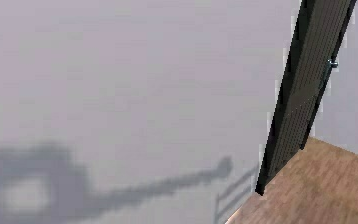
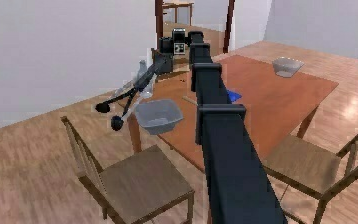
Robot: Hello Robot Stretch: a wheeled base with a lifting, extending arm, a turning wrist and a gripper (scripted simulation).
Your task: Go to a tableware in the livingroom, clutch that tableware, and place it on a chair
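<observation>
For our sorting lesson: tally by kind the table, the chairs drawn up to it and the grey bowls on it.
Table: 1
Chairs: 2
Grey bowls: 2
Total: 5

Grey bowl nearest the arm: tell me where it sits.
In the arm side view's left half, the grey bowl sits on the wooden table near its left edge, between the gripper and the arm, beyond the nearest wooden chair.
</observation>
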